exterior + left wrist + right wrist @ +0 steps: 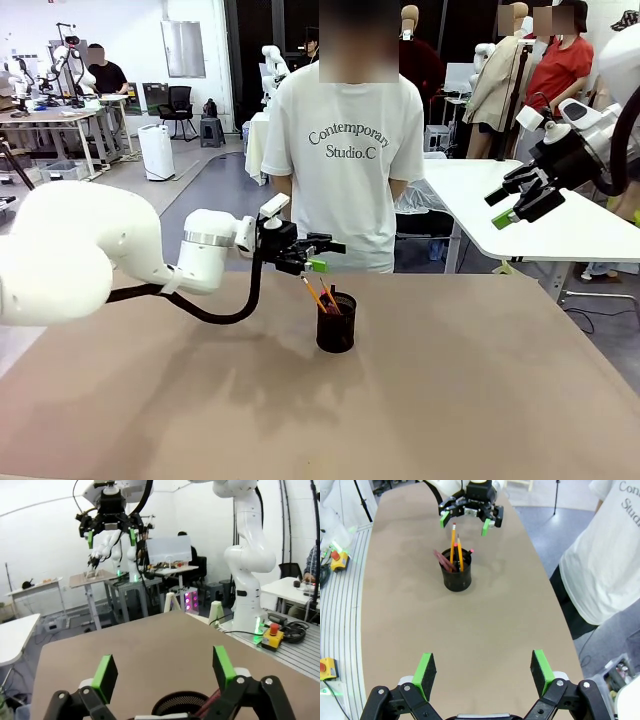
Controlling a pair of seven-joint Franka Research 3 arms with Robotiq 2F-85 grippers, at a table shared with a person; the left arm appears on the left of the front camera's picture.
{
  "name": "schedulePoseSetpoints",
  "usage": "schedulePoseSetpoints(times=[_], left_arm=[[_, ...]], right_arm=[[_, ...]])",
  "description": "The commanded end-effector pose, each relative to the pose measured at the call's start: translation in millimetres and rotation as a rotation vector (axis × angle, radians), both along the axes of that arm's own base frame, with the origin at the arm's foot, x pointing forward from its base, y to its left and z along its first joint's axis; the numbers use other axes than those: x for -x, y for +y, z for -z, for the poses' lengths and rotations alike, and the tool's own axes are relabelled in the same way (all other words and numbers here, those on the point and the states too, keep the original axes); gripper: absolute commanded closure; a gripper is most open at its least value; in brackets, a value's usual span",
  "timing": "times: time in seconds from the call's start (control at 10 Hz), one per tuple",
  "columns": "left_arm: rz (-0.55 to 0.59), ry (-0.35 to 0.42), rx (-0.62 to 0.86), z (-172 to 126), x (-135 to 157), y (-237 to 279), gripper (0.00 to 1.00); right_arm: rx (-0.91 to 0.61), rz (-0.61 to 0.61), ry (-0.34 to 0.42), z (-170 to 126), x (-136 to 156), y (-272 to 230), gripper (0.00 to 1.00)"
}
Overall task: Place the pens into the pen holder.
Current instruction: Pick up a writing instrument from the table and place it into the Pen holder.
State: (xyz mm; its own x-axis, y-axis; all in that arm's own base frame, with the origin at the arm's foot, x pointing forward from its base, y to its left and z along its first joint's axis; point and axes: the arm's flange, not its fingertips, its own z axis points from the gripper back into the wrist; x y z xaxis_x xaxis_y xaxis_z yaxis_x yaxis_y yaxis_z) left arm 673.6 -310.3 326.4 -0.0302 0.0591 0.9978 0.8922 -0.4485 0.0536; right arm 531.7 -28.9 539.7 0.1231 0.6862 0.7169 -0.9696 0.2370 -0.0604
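On the left, the left hand (318,254) is seen hanging just above and behind the pen holder (336,322), its green-padded fingers spread wide with nothing between them. Below it, near the middle of the brown worktop (450,400), the small black mesh cup stands upright, and the pens (454,552) are seen standing inside it, leaning against the rim: two yellow-orange pencils and at least one darker reddish stick, though the exact count cannot be made out. No pen is seen lying loose on the worktop, so the task is judged done or nearly so.

The pens are judged light, stiff, thin and smooth, apt to roll or slip; a hold across the upper shaft would suit. The cup is judged light and easily tipped, so the rim should not be knocked.

On the right, the right hand (517,205) is held high over the worktop's right part, also wide open and empty.
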Motion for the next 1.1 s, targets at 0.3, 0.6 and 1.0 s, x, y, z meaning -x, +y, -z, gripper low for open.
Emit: schedulePoseSetpoints(times=[0.3, 0.6, 1.0], left_arm=[[-0.161, -0.034, -0.201, -53.4, 86.0, 39.9, 0.0], [-0.289, -0.036, -0.258, -78.5, 114.2, 60.6, 0.0], [-0.469, -0.062, -0.355, -102.8, 151.8, 87.7, 0.0]], right_arm=[[0.011, 0.013, 0.018, -2.8, 2.9, 2.3, 0.0], [0.011, 0.013, 0.018, -2.8, 2.9, 2.3, 0.0], [0.011, 0.013, 0.018, -2.8, 2.9, 2.3, 0.0]])
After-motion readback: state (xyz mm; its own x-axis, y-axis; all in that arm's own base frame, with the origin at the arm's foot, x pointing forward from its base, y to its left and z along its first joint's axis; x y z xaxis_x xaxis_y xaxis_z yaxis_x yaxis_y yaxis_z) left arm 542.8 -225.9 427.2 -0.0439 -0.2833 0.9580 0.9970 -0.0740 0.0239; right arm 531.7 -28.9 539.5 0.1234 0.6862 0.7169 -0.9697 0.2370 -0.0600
